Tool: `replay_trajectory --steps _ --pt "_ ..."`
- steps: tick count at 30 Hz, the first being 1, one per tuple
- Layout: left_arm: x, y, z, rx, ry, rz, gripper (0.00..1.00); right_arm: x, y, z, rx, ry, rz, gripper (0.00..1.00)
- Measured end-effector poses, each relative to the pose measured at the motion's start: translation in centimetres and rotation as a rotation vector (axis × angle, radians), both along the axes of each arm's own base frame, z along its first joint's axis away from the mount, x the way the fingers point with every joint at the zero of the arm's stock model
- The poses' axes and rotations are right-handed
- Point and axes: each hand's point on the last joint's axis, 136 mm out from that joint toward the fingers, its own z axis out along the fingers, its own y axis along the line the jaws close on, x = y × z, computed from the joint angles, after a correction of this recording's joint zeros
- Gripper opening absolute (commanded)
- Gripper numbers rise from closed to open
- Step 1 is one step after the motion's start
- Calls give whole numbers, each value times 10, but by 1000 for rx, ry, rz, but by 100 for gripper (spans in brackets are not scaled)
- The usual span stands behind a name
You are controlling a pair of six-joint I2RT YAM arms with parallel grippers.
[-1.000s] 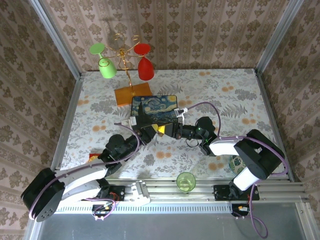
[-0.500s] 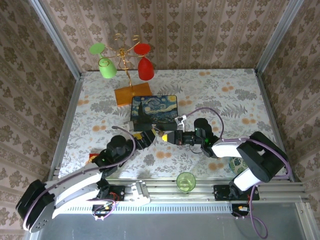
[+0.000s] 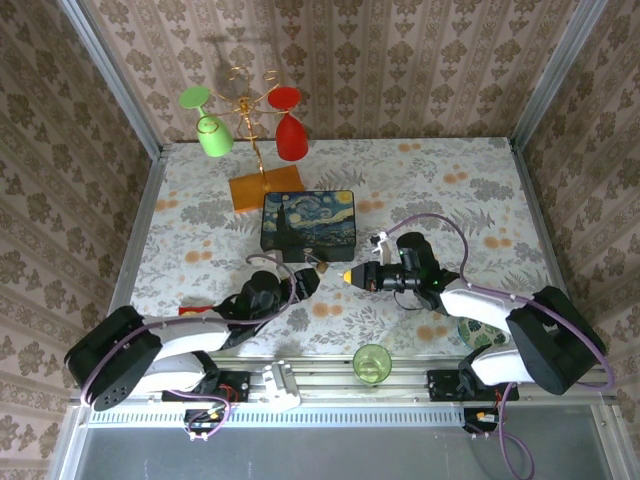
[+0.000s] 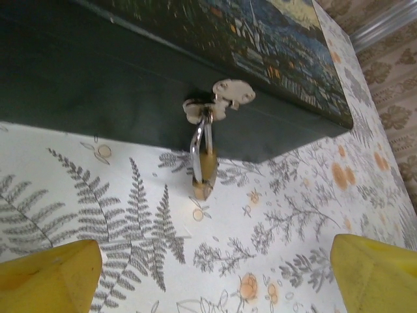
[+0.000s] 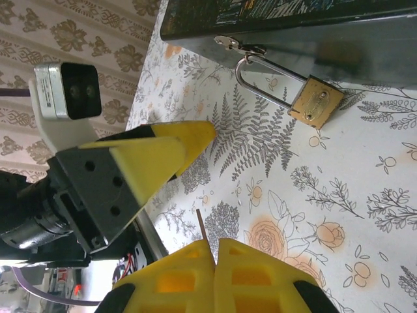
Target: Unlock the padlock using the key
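Slippage seems likely: right gripper (image 5: 215,246) pinches the key (image 5: 201,229) thinly, and the padlock (image 5: 317,99) hangs unsteadied (left gripper (image 4: 215,267) gaping).

No lettering is reading clearly anywhere; the small brass-gold padlock body (image 5: 316,99), ahead of the right gripper (image 5: 215,242), is bearing a stamped mark too blurred to make out.
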Motion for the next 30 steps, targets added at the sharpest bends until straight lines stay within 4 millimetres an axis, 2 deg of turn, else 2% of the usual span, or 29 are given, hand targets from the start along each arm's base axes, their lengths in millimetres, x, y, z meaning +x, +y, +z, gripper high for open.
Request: replay_trajectory --steps 4,11,17,21,25,30 --pt "12 -5 -3 -4 -14 36 82 -3 -5 -7 -24 4 -7 0" --pt "20 -15 -29 -1 4 58 75 -8 -11 -19 -48 32 -19 0" --pt "35 -26 -30 -74 -13 84 57 -7 -16 -20 -48 33 -31 0" --pt "42 -32 -32 -131 -17 100 51 -6 -17 -21 -49 35 -36 0" --pt "46 -37 -34 -174 -13 119 40 -5 -18 -21 -49 32 -38 0" --pt "46 -35 -38 -161 -3 142 35 -5 -19 -17 -45 23 -41 0"
